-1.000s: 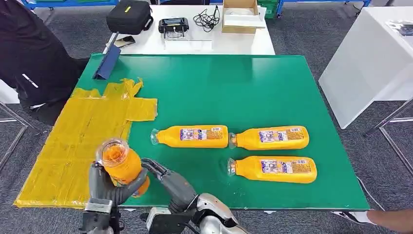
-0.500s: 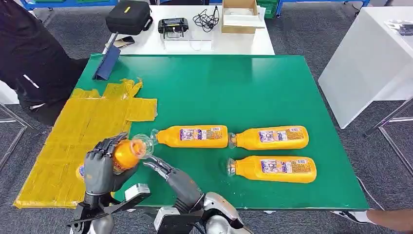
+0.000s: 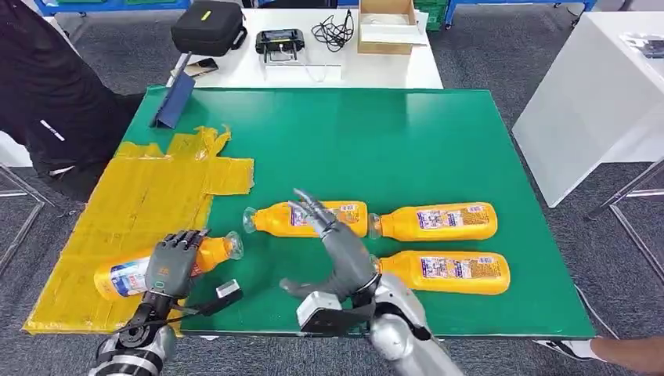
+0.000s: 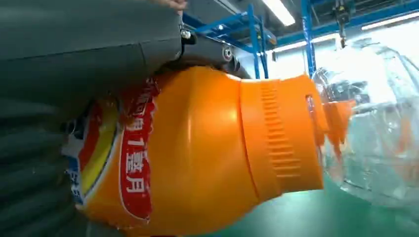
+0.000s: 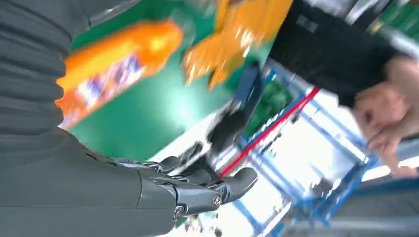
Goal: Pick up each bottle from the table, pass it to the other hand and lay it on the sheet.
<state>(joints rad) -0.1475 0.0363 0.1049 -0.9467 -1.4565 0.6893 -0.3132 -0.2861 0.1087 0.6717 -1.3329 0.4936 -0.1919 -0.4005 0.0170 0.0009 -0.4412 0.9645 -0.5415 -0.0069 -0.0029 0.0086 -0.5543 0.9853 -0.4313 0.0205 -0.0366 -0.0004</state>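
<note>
A: Change since earlier frame?
B: Left hand (image 3: 174,263) has lowered its bottle (image 3: 137,270) flat, still gripping it; right hand (image 3: 338,249) lifted away, fingers spread, empty.
A: Bottle location?
B: Near left, body on yellow sheet (image 3: 125,211), neck over green table (image 3: 407,133). Three bottles (image 3: 438,222) lie right.

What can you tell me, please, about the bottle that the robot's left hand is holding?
The bottle is orange plastic with a clear domed cap and a red, yellow and blue printed label. It lies on its side, its base end on the yellow sheet and its cap end over the green table, pointing towards the other bottles. The left hand grips it around the middle. The wrist view shows a ribbed orange collar below the cap.
</note>
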